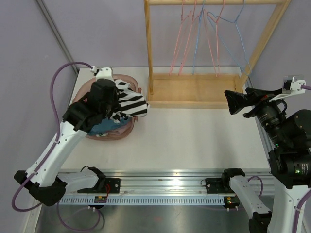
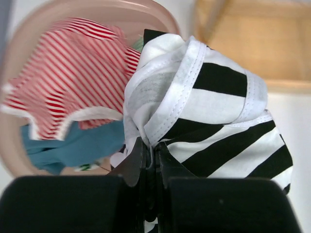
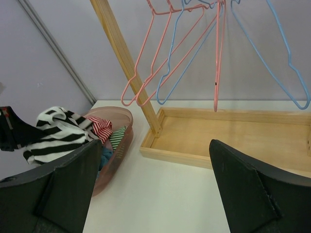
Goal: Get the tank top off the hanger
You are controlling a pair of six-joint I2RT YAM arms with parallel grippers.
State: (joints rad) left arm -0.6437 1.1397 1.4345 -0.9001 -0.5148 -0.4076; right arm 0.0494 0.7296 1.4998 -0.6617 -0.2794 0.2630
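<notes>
The tank top [image 1: 132, 103], black-and-white striped, hangs bunched from my left gripper [image 1: 116, 109] over the pink basket [image 1: 112, 137]. In the left wrist view that gripper [image 2: 151, 148] is shut on a fold of the tank top's [image 2: 218, 111] white-edged cloth. Several wire hangers [image 1: 197, 39], pink and blue, dangle bare from the wooden rack's top bar; none touches the tank top. My right gripper [image 1: 233, 103] hovers open at the right beside the rack, nothing between its fingers. The right wrist view has the tank top [image 3: 51, 138] far left and the hangers [image 3: 170, 73] above.
The basket [image 2: 97, 7] holds a red-and-white striped garment [image 2: 73, 82] and a teal one [image 2: 73, 145]. The wooden rack's tray base [image 1: 194, 91] stands at the table's back, its left post [image 1: 148, 48] close to the basket. Grey walls enclose left and back.
</notes>
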